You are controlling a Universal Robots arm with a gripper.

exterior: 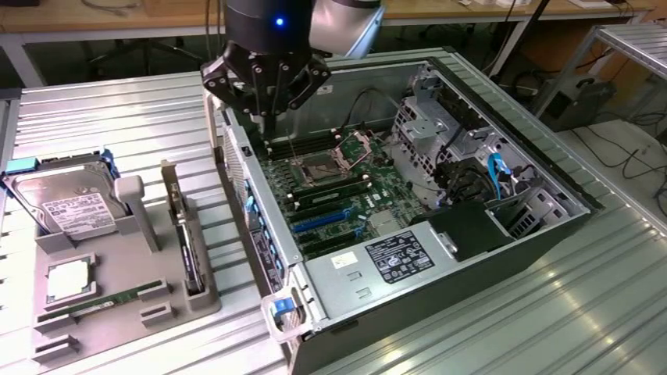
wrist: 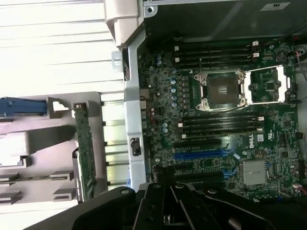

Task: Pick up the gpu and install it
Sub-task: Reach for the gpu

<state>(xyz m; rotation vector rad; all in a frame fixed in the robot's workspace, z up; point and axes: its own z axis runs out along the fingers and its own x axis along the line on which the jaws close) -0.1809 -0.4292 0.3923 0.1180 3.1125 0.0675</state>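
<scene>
**GPU in stand, pincer over case**

GPU: thin flat card, stood edge-on in a slot of the grey plastic stand. The stand sits on a ribbed metal surface, just beside the open PC case. Pincer: black linked fingers drawn together, nothing held, above the mobo's rear edge, well apart from GPU. Mobo: green, square metal CPU socket, blue slots, "DELL" in white print. Also on stand: silver drive w/ white label, narrow green RAM stick.
</scene>
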